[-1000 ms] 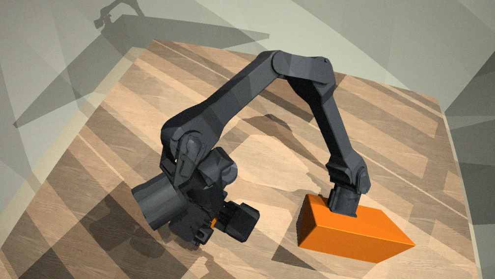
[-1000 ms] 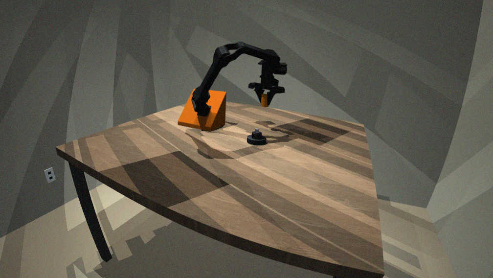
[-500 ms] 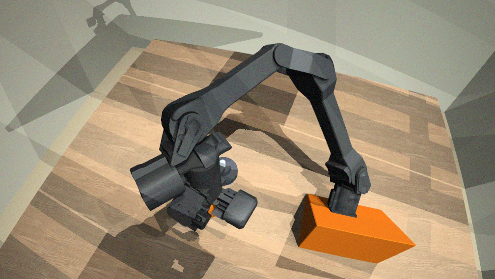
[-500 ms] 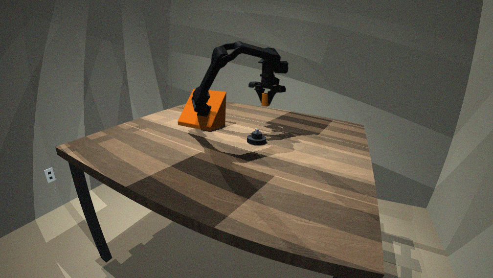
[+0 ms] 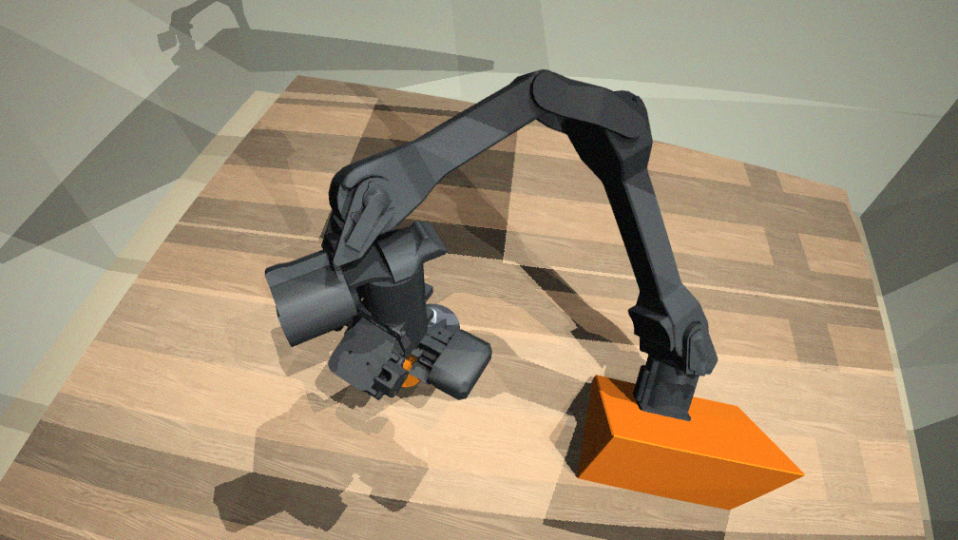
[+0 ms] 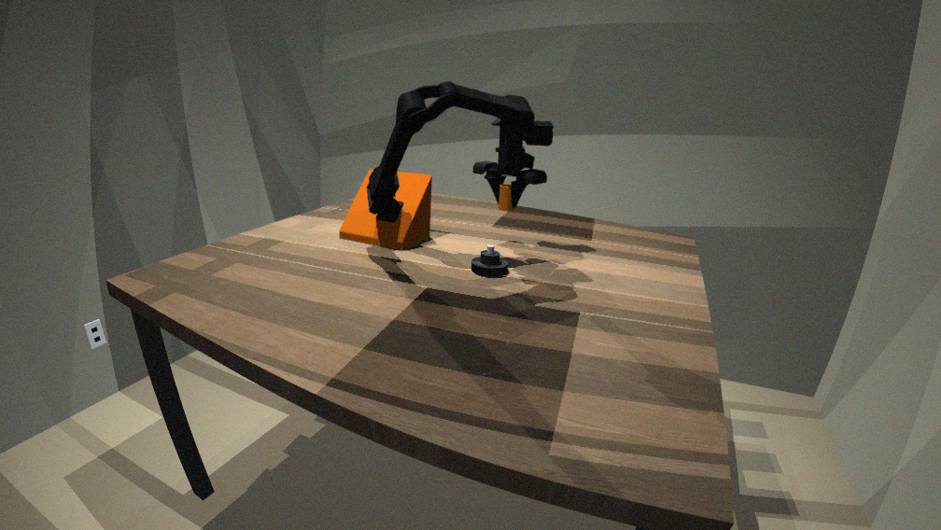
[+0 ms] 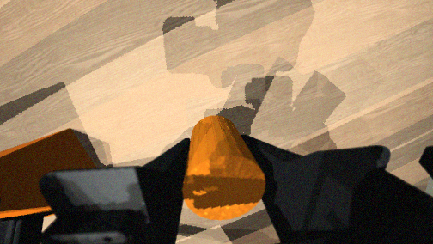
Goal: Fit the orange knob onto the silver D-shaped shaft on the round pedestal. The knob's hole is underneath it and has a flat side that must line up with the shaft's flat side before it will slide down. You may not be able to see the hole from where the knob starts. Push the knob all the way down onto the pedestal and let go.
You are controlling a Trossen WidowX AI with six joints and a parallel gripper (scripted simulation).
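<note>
My gripper [image 5: 405, 373] [image 6: 505, 195] [image 7: 215, 142] is shut on the orange knob [image 5: 409, 377] [image 6: 505, 196] [image 7: 221, 176], a tapered round piece held upright between the dark fingers, clear above the table. The round black pedestal [image 6: 489, 267] with the short silver shaft [image 6: 489, 250] stands on the table in the exterior view, nearer the camera than the knob and lower. The knob is off to the side of the shaft, not over it. In the top view the wrist hides most of the pedestal. The wrist view shows only bare wood under the knob; the knob's hole is not visible.
The arm stands on an orange wedge-shaped base block [image 5: 670, 449] [image 6: 395, 210] [image 7: 39, 167] on the wooden table [image 5: 201, 402] [image 6: 625, 395]. Patchy shadows cross the wood. The table edges are far from the gripper.
</note>
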